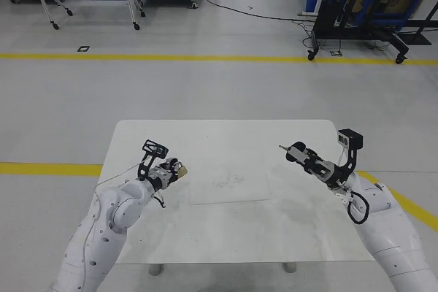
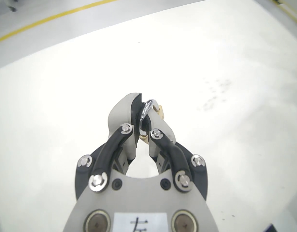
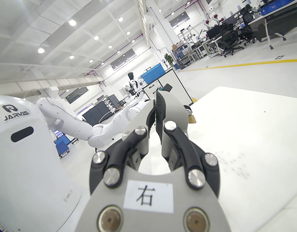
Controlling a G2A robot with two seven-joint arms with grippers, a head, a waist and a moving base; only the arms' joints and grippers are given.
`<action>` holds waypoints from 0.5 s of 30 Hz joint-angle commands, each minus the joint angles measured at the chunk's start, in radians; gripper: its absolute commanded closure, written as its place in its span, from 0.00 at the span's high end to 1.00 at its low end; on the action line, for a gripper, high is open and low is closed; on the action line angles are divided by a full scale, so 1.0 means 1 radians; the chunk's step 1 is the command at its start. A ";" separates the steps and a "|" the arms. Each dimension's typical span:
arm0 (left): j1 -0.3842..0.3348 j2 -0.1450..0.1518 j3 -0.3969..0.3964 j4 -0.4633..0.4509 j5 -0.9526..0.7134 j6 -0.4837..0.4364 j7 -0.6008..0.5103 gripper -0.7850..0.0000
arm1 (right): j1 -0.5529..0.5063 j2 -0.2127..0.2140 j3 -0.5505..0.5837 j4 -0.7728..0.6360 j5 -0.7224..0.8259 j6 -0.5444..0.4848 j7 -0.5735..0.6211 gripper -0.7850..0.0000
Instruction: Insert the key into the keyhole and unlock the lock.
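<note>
- The left claw (image 2: 141, 102) is closest to view. Its pads (image 2: 136, 112) are clamped tight on the lock (image 2: 161, 112), with the silver shackle (image 2: 148, 105) pinched between them and the brass body jutting out to one side.
- Seen from the top, this claw hangs over the surface (image 1: 226, 233) toward its left edge, roughly halfway between the far and near edges. The lock's brass end points in toward the middle.
- The right claw (image 1: 288, 150) is over the right part of the surface, a little nearer the far edge than the left one. It is aimed back toward the left and sits well apart from the lock.
- Its jaws are drawn close, the ribbed pads nearly face to face in its own wrist view. A thin sliver, the key (image 1: 280, 147), pokes out past the tips on the side facing the lock.
- From the right wrist, the lock's brass body peeks out just beside one of the claw's fingers, farther off across the surface.
- Faint grey speckles (image 1: 230, 180) mark the middle of the surface, between the two claws.
</note>
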State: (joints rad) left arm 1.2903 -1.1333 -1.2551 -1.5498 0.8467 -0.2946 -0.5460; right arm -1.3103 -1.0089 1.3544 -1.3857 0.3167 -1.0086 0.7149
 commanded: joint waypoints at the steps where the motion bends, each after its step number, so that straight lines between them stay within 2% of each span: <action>1: -0.041 -0.012 0.001 0.087 -0.384 -0.047 -0.024 0.00 | 0.005 -0.010 -0.034 -0.022 0.014 0.034 -0.048 0.00; 7: -0.183 -0.043 0.070 0.281 -0.759 -0.154 -0.150 0.00 | 0.062 -0.053 -0.167 0.030 0.052 0.051 -0.183 0.00; 9: -0.230 -0.050 0.097 0.339 -0.792 -0.173 -0.189 0.00 | 0.088 -0.069 -0.211 0.053 0.053 0.057 -0.216 0.00; 15: -0.230 -0.050 0.097 0.339 -0.792 -0.173 -0.189 0.00 | 0.095 -0.074 -0.222 0.059 0.054 0.056 -0.227 0.00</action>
State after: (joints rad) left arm 1.0602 -1.1835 -1.1580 -1.2110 0.0545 -0.4677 -0.7352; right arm -1.2150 -1.0827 1.1319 -1.3270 0.3712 -0.9525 0.4879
